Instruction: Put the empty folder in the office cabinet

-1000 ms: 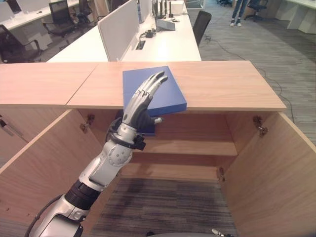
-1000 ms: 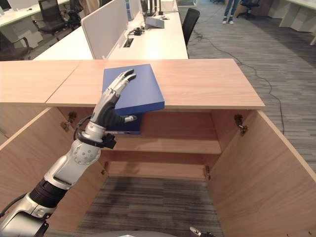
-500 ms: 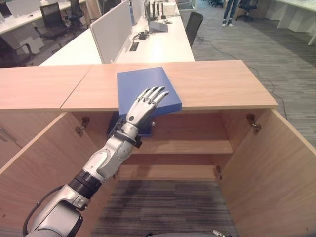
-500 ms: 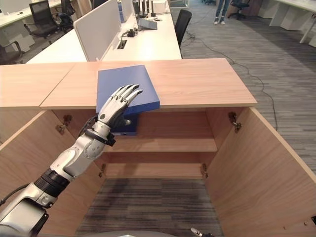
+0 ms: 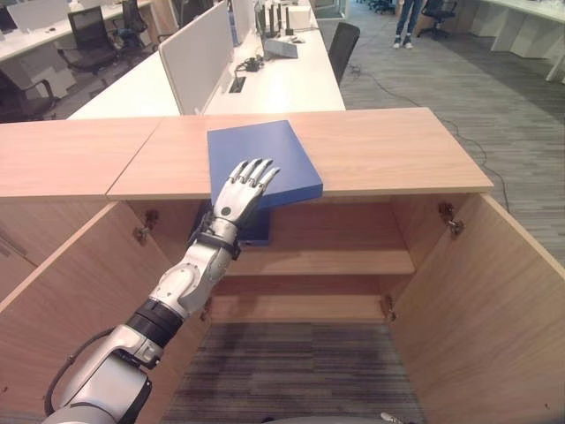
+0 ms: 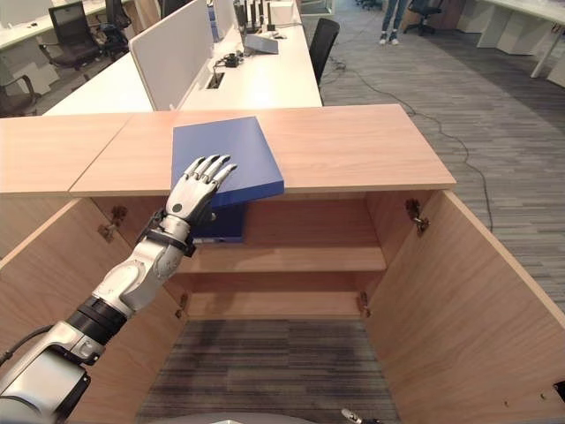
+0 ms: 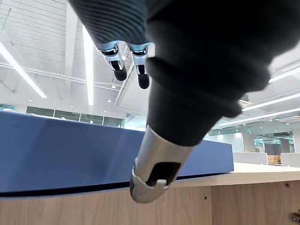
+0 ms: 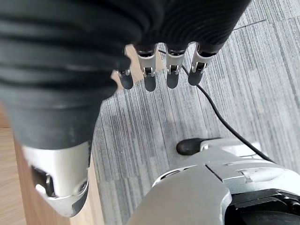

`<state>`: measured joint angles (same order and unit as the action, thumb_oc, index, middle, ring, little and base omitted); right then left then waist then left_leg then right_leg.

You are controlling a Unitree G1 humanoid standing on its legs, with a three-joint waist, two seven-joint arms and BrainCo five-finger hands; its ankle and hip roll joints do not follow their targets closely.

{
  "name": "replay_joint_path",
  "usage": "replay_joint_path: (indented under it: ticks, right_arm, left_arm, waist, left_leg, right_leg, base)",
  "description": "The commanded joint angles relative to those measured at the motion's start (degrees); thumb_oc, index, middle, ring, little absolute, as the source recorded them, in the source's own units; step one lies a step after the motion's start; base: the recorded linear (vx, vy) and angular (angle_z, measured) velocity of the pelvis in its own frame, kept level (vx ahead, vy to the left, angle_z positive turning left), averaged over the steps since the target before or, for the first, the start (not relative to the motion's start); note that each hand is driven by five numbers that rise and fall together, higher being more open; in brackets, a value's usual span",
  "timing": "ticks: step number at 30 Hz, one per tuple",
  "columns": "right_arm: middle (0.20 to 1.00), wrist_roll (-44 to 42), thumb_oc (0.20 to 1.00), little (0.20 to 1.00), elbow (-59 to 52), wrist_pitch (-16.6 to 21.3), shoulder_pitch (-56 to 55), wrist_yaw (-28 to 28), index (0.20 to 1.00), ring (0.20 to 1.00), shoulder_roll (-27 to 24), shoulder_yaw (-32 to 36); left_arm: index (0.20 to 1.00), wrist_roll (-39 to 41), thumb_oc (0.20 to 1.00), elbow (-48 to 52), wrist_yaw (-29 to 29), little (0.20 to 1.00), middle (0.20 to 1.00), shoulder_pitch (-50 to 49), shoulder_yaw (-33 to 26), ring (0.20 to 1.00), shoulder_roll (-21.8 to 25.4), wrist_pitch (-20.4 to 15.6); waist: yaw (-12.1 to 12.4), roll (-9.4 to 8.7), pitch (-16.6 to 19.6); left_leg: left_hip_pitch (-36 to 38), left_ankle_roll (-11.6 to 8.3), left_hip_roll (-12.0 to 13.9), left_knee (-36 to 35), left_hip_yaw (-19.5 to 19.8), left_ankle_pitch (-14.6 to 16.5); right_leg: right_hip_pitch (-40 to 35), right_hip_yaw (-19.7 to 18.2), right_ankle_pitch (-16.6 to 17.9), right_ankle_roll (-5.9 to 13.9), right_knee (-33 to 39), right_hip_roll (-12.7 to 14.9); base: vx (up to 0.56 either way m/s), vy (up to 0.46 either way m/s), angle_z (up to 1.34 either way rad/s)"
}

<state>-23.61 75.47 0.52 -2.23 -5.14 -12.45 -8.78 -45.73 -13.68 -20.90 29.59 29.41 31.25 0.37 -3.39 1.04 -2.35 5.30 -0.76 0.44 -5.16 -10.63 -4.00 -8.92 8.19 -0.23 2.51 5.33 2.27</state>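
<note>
On the cabinet (image 5: 424, 150) worktop lies the blue folder (image 5: 265, 155), its near edge overhanging. The left hand (image 5: 240, 187) holds straight fingers (image 5: 256, 170) just above it, gripping nothing. Shelving is still to do; right hand (image 8: 154, 70) idles, fingers relaxed.

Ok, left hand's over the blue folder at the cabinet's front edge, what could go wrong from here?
1. The blue folder overhangs the cabinet top; pulling with the open left hand could tip it to the floor.
2. The fingers hover flat, not curled round it, so it may slip.
3. Another blue item sits on the shelf below and could block placement.
</note>
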Motion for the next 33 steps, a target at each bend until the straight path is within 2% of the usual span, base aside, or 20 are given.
replay_joint_path:
  ticks: [1,14,21,28,33]
  right_arm:
    - [1.000,-1.0,1.000,1.000,2.2,0.3,2.1,-0.5,1.000,1.000,-0.1,-1.3]
    - [1.000,-1.0,1.000,1.000,2.1,0.3,2.0,-0.9,1.000,1.000,0.0,-1.5]
    - [1.000,-1.1,1.000,1.000,1.9,0.6,2.1,-1.0,1.000,1.000,-0.4,-2.2]
    - [1.000,-1.1,1.000,1.000,2.2,0.7,2.0,-1.1,1.000,1.000,-0.5,-2.6]
    - [1.000,-1.4,1.000,1.000,2.5,1.1,2.0,-1.0,1.000,1.000,-0.6,-3.4]
  left_arm:
    - [1.000,0.5,1.000,-5.8,-1.9,1.000,1.000,11.9,-0.3,1.000,-1.0,0.6]
    - [1.000,4.5,1.000,-10.0,-1.6,1.000,1.000,12.2,0.3,1.000,-3.5,1.0]
    - [1.000,5.0,1.000,-16.8,-2.2,1.000,1.000,16.8,3.0,1.000,-3.7,2.5]
    - [1.000,2.9,1.000,-23.2,-2.5,1.000,1.000,19.7,5.5,1.000,-3.8,4.3]
    - [1.000,-1.2,1.000,-31.7,-2.9,1.000,1.000,22.9,9.5,1.000,-3.8,6.1]
  waist:
    - [0.0,-2.16,0.3]
    - [-0.7,-2.16,0.3]
    - [-1.5,-1.96,0.4]
    - [-2.0,-1.93,0.5]
    - [-2.6,-1.66,0.7]
  left_leg:
    - [3.0,-0.02,-1.5,0.2,1.3,7.3]
    - [3.6,-0.02,-1.5,0.2,0.9,7.6]
    - [3.7,-0.09,-1.4,0.2,0.5,7.6]
    - [3.9,-0.14,-1.4,0.2,0.0,7.8]
    - [4.1,-0.20,-1.4,0.2,-0.4,7.9]
  right_leg:
    - [0.4,-0.7,1.8,5.08,-0.3,0.5]
    - [0.0,-0.8,1.7,5.07,-0.3,0.5]
    - [0.2,-1.2,1.9,5.15,-0.3,0.4]
    - [0.2,-1.4,1.8,5.19,-0.3,0.3]
    - [0.3,-1.6,1.8,5.27,-0.3,0.1]
  base:
    - [0.00,0.000,0.00]
    - [0.00,0.000,0.00]
    - [0.00,-0.002,-0.06]
    - [0.00,-0.002,-0.01]
    - [0.00,0.000,0.00]
